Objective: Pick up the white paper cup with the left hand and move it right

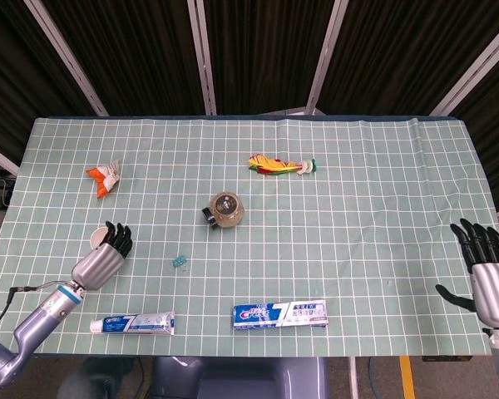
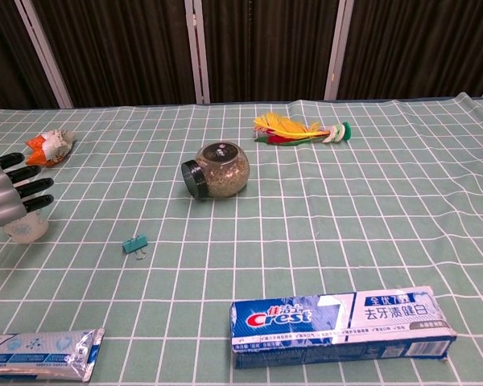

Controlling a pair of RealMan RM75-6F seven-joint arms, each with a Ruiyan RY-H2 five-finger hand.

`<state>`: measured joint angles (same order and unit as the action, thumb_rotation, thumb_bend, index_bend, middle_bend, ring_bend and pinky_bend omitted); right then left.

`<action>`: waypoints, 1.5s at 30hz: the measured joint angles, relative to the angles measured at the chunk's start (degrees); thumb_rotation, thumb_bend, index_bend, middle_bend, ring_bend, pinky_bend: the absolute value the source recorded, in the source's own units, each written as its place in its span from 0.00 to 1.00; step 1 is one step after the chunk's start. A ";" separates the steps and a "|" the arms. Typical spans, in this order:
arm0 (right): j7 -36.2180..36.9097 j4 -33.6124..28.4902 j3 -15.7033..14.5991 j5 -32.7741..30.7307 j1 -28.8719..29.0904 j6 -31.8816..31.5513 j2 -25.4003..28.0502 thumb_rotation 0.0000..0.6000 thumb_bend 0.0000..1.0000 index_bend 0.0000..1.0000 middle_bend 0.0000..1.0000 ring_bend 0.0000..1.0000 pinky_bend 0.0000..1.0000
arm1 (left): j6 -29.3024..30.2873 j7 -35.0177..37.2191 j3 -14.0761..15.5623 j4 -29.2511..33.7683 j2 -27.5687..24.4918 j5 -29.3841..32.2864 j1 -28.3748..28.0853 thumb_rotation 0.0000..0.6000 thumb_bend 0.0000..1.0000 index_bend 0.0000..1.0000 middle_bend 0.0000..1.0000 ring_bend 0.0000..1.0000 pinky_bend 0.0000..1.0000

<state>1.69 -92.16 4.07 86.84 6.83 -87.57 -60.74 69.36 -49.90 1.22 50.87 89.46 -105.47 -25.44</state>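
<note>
White paper cup (image 2: 26,226) seen at the counter's (image 1: 382,208) left, behind the left hand (image 1: 105,256).
Its dark fingers (image 2: 28,186) are curved over the cup; grip cannot be told. One cup, two toothpaste items, one jar are counted.
</note>
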 measured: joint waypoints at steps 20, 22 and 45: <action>-1.09 -0.35 -0.07 0.78 0.10 1.24 -0.40 1.00 0.00 0.00 0.00 0.00 0.00 | 5.46 28.92 -4.17 0.71 1.67 9.31 0.82 1.00 0.00 0.48 0.40 0.38 0.39; -1.28 -0.39 -0.08 0.86 0.11 1.29 -0.45 1.00 0.00 0.00 0.00 0.00 0.00 | 4.05 36.97 -5.73 3.59 0.71 12.66 0.97 1.00 0.00 0.48 0.40 0.38 0.39; -3.39 0.42 0.69 -0.66 0.70 3.18 -1.62 1.00 0.00 0.00 0.00 0.00 0.00 | -19.05 86.99 -9.88 7.08 -0.86 27.24 -2.62 1.00 0.00 0.15 0.04 0.01 0.02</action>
<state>-1.71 -91.74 4.76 86.18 7.53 -84.39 -62.37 50.31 37.09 -8.66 57.95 88.60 -78.23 -28.06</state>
